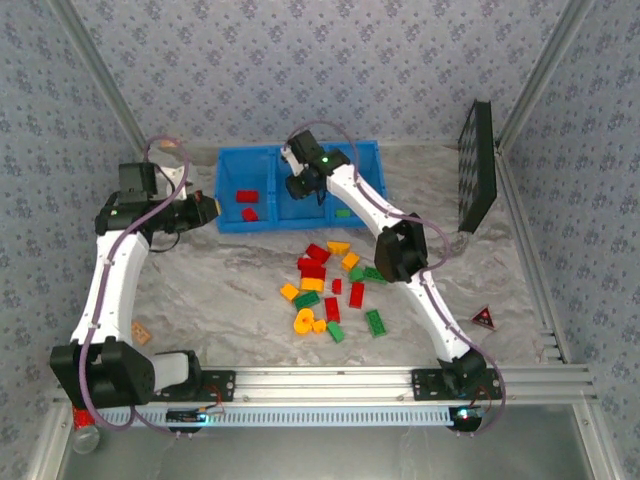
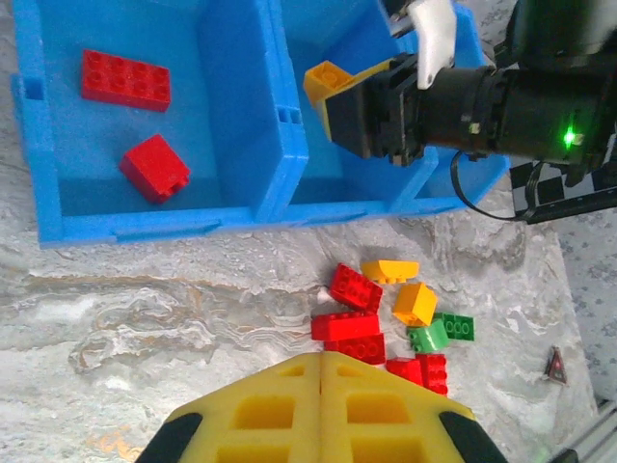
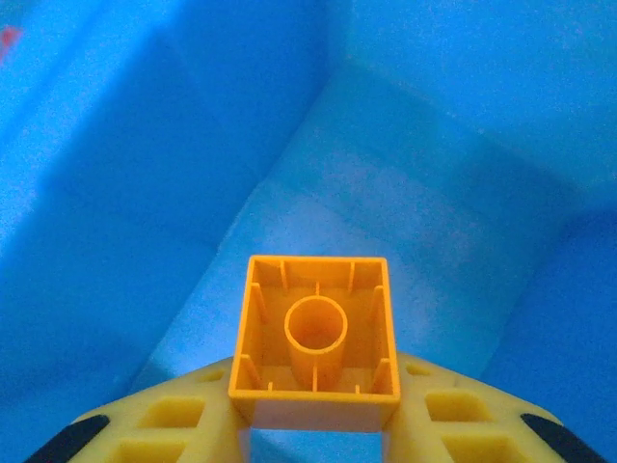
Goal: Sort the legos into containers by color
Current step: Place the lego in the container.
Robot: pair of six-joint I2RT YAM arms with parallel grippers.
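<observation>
Marbled tabletop (image 1: 200,290): our right gripper (image 3: 315,397) clamps an orange plastic brick (image 3: 315,333) above the middle bin (image 3: 415,212) of the blue plastic tray (image 2: 193,228), ready for dropping; left gripper (image 2: 321,367) closed.

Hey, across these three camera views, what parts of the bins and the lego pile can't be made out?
Top view: middle bin floor covered by the right gripper holding the orange brick.
Left wrist view: right bin mostly behind the right arm.
Top view: green brick partly under the right arm's elbow.
Left wrist view: red bricks nearest the camera cut off below by the left gripper.
</observation>
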